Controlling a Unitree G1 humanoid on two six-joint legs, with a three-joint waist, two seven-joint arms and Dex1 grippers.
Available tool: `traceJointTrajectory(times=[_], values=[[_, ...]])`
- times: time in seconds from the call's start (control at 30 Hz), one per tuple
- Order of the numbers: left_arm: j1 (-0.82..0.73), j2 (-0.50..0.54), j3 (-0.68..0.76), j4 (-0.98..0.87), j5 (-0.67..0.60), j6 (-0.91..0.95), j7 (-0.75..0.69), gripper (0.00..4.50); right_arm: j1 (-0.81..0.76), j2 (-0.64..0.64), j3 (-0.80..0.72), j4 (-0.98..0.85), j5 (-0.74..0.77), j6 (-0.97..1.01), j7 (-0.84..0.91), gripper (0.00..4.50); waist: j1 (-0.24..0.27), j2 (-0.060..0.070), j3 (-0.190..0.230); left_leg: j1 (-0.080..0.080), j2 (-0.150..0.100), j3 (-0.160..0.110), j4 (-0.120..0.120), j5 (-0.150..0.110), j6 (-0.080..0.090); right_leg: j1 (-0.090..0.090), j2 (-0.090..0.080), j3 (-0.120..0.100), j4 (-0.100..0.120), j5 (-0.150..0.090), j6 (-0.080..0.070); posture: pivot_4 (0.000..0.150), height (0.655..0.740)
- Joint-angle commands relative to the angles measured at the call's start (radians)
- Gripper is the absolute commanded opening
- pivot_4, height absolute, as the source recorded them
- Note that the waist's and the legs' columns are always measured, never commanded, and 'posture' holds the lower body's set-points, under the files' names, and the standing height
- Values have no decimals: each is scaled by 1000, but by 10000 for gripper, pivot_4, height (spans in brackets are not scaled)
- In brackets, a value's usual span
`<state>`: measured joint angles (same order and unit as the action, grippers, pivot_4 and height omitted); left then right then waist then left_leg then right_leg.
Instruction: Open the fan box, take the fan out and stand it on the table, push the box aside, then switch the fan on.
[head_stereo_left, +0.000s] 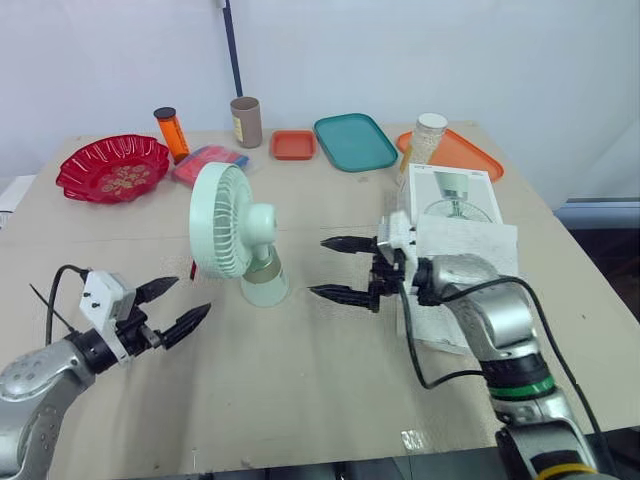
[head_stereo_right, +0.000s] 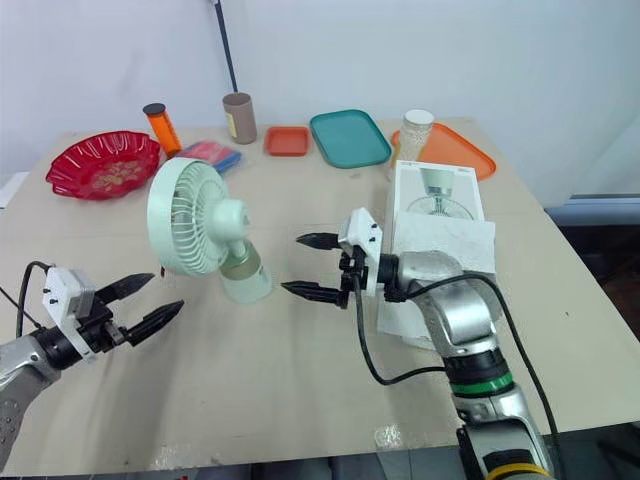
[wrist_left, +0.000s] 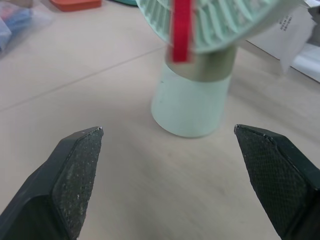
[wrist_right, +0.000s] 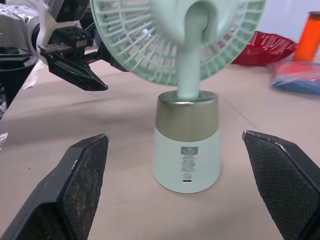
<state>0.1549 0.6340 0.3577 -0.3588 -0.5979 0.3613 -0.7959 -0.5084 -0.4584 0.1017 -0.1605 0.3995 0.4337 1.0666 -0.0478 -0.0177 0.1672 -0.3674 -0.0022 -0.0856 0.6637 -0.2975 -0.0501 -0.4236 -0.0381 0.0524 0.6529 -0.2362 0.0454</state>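
Left end effector (head_stereo_left: 193, 295) and right end effector (head_stereo_left: 316, 266) both wide open, empty; pale green plastic fan (head_stereo_left: 232, 235) upright between them.

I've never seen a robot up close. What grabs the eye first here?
The pale green fan, standing upright at centre, draws the eye first. The left hand and right hand flank it, both open and touching nothing. Next, the white box by the right arm and the red bowl at the far left corner.
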Motion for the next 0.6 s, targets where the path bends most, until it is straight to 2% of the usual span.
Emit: traceJointTrajectory(times=[0.03, 0.3, 0.6], values=[[-17, 26, 27, 14, -7, -13, -25, 45000, 13, -29, -51, -140, 44, 62, -68, 43792, 0, 0, 0, 0, 0, 0, 0, 0, 0, 0, 0, 0, 0, 0, 0, 1500, 7400], [-18, 49, 66, 41, 0, -33, -45, 45000, 82, -127, -110, -293, 92, 198, -166, 43792, 3, 0, 0, 0, 0, 0, 0, 0, 0, 1, -1, 0, -1, 0, 0, 1500, 7400], [7, 19, 56, 37, 39, -62, -10, 45000, 88, -120, -72, -235, 39, 166, -236, 43792, 2, -1, 0, 0, 0, 0, 0, 0, 0, 1, 0, 0, -1, 0, 0, 1500, 7400]])
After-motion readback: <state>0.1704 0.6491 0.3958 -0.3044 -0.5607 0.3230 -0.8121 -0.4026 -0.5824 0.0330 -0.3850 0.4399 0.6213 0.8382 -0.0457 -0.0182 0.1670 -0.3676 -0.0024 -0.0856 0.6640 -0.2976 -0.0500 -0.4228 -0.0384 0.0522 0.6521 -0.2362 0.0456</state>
